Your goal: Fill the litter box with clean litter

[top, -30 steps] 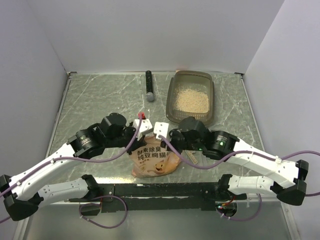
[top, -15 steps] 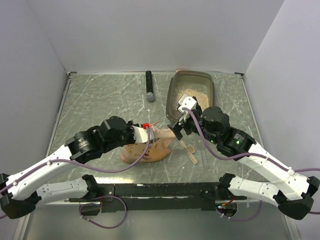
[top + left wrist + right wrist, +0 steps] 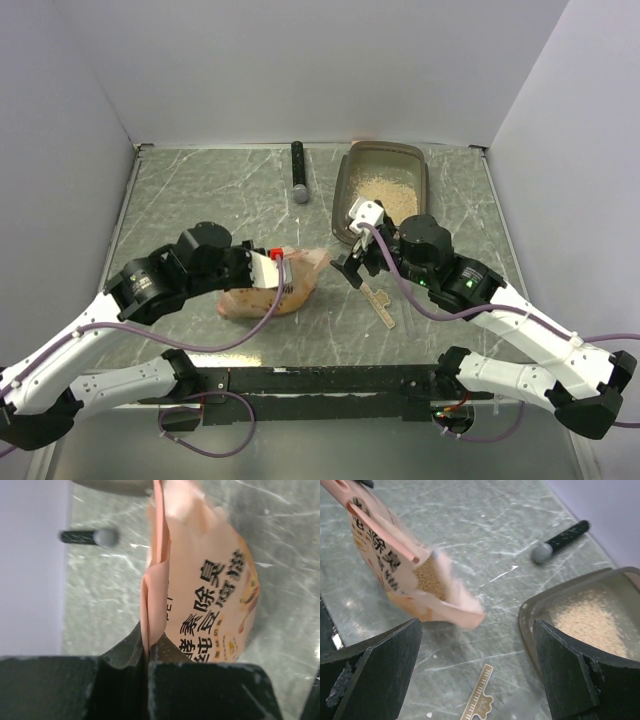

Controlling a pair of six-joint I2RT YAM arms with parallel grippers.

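While the left gripper [image 3: 146, 655] is clamping its 2 fingers flat on the top seam of the orange-pink pouch [image 3: 285, 287], the pouch is hanging tilted to the right of that arm, low over the grey marbled table [image 3: 190, 200]; whether its belly is touching the surface, I cannot tell; its torn mouth is facing the right arm, and loose granules [image 3: 427, 580] are showing inside it; the right gripper [image 3: 353, 268] is hovering between the pouch and the near left corner of the litter box [image 3: 340, 205], its 2 fingers spread wide and gripping nothing; the litter box is sitting at the far right of the table, close to the back wall, with the clean litter [image 3: 385, 192] lying as a pale heap across its floor; a black-handled tool [image 3: 297, 170] is lying just left of the box, apart from it; a thin tan strip [image 3: 378, 303] is lying on the table near the right gripper
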